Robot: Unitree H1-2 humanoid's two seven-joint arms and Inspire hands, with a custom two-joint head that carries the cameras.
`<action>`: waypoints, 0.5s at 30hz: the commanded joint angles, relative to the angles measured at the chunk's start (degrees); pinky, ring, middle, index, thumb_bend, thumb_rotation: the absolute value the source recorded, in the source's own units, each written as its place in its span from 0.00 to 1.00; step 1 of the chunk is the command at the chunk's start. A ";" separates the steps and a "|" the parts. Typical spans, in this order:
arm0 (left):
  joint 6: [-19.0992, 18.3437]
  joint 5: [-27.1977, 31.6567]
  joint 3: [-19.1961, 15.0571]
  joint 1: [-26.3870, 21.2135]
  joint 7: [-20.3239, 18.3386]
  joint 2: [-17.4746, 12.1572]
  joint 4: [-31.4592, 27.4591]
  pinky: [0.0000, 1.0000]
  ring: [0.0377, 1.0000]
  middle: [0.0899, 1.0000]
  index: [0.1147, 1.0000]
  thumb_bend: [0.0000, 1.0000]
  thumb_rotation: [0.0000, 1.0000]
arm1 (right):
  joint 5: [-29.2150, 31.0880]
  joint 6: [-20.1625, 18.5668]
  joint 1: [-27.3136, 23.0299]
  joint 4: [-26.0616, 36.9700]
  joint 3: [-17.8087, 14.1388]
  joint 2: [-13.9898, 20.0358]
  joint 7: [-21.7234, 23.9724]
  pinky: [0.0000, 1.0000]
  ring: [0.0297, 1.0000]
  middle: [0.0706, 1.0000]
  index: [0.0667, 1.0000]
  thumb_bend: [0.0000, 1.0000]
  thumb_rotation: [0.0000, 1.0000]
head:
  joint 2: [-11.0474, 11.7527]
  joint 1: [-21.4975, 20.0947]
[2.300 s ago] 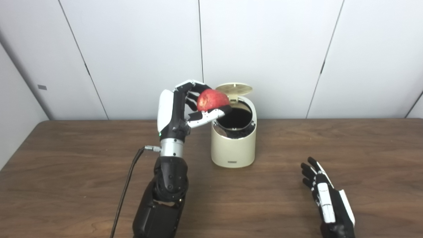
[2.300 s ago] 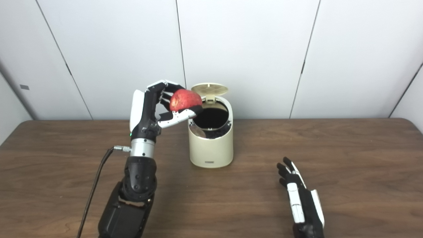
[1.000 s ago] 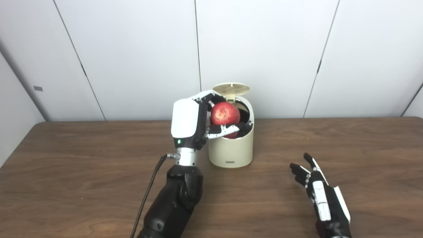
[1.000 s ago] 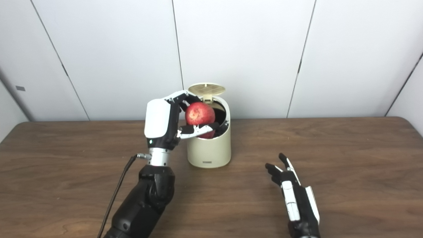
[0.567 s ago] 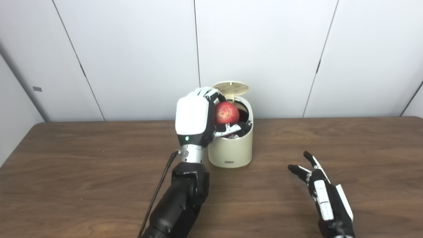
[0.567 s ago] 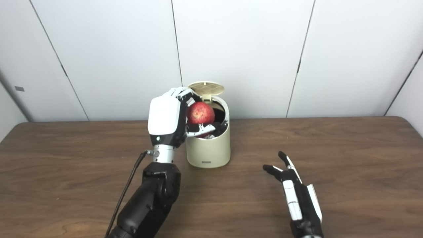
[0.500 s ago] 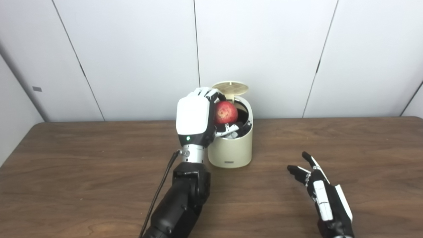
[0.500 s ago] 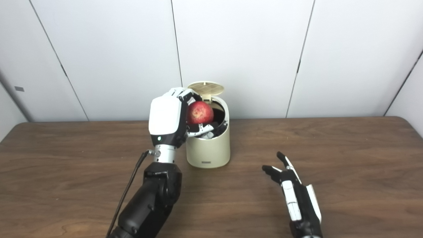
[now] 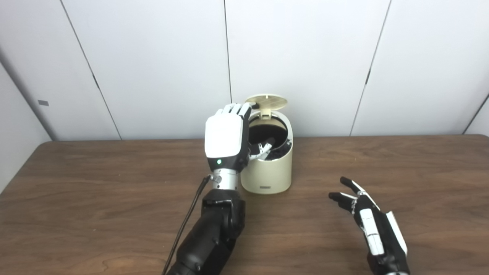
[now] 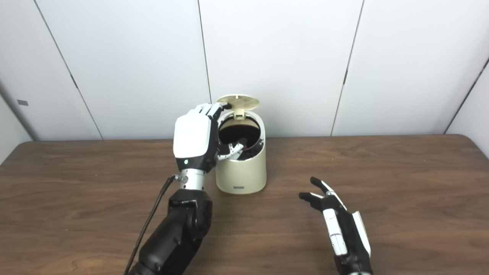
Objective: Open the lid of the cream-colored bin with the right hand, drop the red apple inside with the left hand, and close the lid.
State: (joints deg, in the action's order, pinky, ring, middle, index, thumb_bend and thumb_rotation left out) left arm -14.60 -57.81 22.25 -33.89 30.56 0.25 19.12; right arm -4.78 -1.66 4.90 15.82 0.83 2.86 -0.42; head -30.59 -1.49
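The cream-colored bin (image 9: pixel 267 173) stands at the back middle of the table, its round lid (image 9: pixel 266 101) tipped up behind the dark opening. My left hand (image 9: pixel 226 139) is raised against the bin's left side, fingers spread and open, thumb reaching over the rim. Nothing is in it. The red apple is out of sight; the bin's inside looks dark. My right hand (image 9: pixel 368 223) lies low over the table to the bin's front right, open with fingers apart.
A black cable (image 9: pixel 187 225) runs along my left forearm to the wrist. The brown wooden table (image 9: pixel 95 198) stretches wide on both sides. White wall panels stand close behind the bin.
My left hand opened and the apple left it, dropping out of sight into the bin. The right hand edged slightly left and forward.
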 commanded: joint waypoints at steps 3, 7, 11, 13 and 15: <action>3.24 2.52 -0.59 -1.44 1.00 -0.01 -1.64 0.64 0.67 0.67 0.63 0.86 0.05 | 0.03 1.21 -0.92 1.77 0.12 -0.13 0.18 0.83 0.78 0.68 0.84 0.55 1.00 | -0.01 0.07; 9.83 8.04 -2.26 -0.93 3.07 0.29 -1.77 0.45 0.45 0.43 0.47 0.59 0.00 | 0.15 1.00 -1.00 1.55 -0.01 -0.10 0.22 0.83 0.78 0.68 0.84 0.54 1.00 | 0.06 0.14; 15.51 11.09 -3.83 -0.53 5.26 0.19 -1.93 0.40 0.42 0.48 0.41 0.48 0.00 | 0.18 0.76 -1.12 1.26 -0.19 -0.03 0.19 0.84 0.78 0.69 0.84 0.53 1.00 | 0.14 0.27; 17.75 12.24 -4.51 -0.32 5.70 0.00 -2.27 0.38 0.41 0.49 0.41 0.48 0.00 | 0.04 0.93 -1.13 1.12 -0.21 0.02 0.17 0.83 0.78 0.69 0.84 0.53 1.00 | 0.19 0.45; 19.20 12.64 -5.02 -0.15 6.05 -0.14 -2.58 0.37 0.40 0.48 0.43 0.47 0.00 | 0.06 1.06 -1.10 1.04 -0.26 0.05 0.15 0.82 0.77 0.69 0.84 0.53 1.00 | 0.20 0.52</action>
State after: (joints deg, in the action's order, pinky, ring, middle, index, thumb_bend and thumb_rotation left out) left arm 2.36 -45.37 17.73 -31.98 34.81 0.01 18.52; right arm -4.81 -1.82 4.89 15.76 0.66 2.84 -0.36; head -30.32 -0.97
